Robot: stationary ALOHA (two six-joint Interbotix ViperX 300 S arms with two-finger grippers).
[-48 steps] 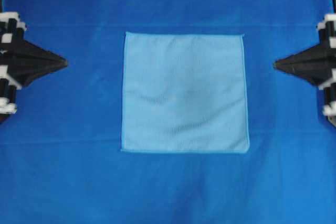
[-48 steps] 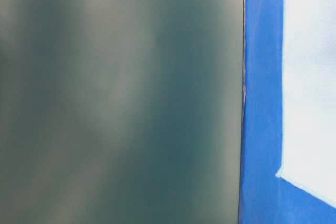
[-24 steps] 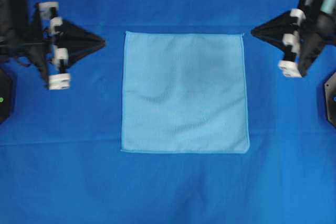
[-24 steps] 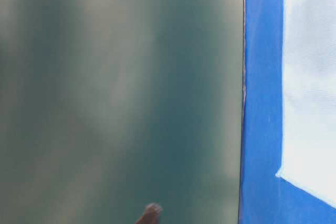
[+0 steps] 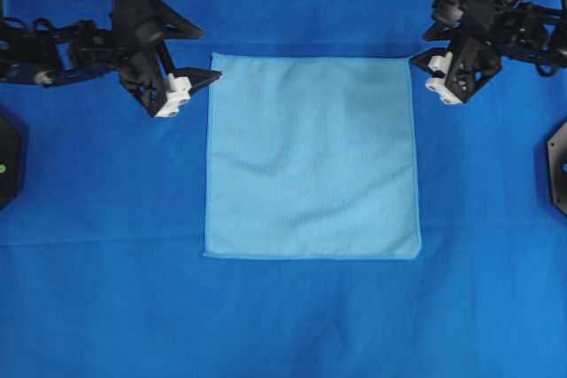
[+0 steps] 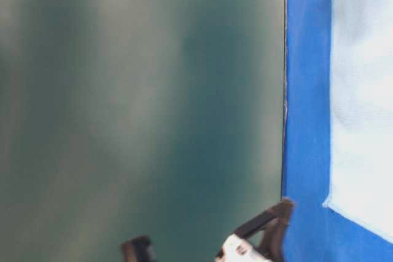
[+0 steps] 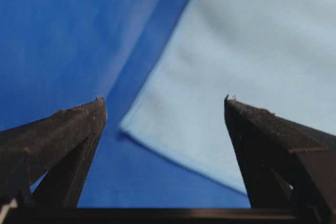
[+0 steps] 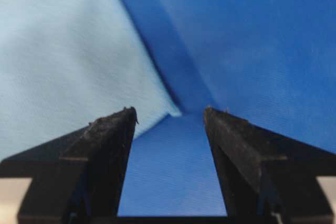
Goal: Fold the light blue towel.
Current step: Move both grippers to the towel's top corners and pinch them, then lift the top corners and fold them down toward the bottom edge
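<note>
The light blue towel [image 5: 312, 157] lies flat and square on the table, unfolded. My left gripper [image 5: 211, 56] is open at its far left corner; in the left wrist view the gripper [image 7: 163, 99] stands wide, with the towel [image 7: 252, 51] and its corner between and beyond the fingertips. My right gripper [image 5: 418, 49] is open at the far right corner; in the right wrist view the gripper [image 8: 169, 109] frames the corner tip of the towel [image 8: 52, 51]. Neither holds anything. The table-level view shows one side of the towel [image 6: 362, 90].
A deep royal-blue table covering [image 5: 283, 325] spreads under everything. Black arm bases sit at the left edge [image 5: 4, 161] and the right edge [image 5: 558, 165]. A blurred dark green wall [image 6: 141, 115] fills most of the table-level view, with a black gripper finger [image 6: 264, 222] at its bottom.
Both arms have swung in from the side edges to the towel's two far corners, and both grippers have gone from shut to open. The towel has not moved.
</note>
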